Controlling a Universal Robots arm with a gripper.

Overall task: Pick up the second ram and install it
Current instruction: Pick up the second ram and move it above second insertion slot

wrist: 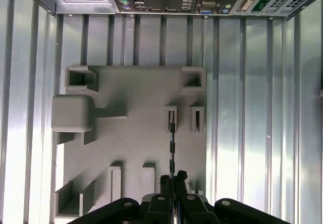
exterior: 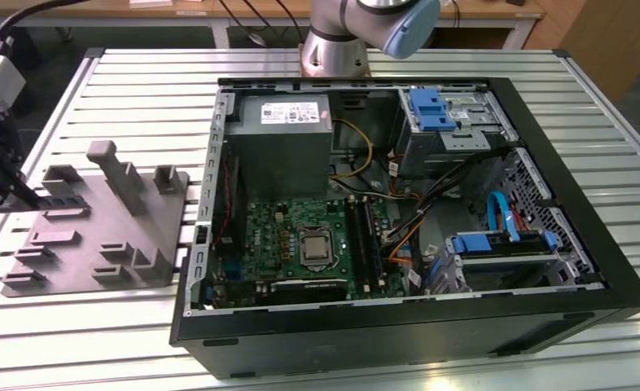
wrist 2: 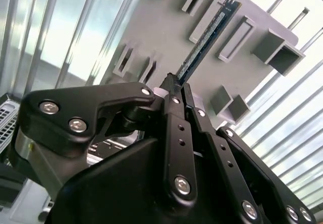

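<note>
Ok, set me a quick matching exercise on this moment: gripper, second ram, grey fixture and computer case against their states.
Things:
1. black two-finger gripper
2. thin dark second ram
3. grey plastic fixture
4. black computer case

States:
A. bears upright tabs and slots
B. side open, green board exposed
C. shut on a stick
D. pinched at one end between fingertips

Pairs: 1-C, 2-D, 3-A, 4-B.

Open PC case (exterior: pixel 407 334) on my slatted table (exterior: pixel 81 342); grey fixture (exterior: pixel 92 236) at its 9 o'clock; motherboard (exterior: pixel 271 236) inside, power supply (exterior: pixel 282 138) at 10.
</note>
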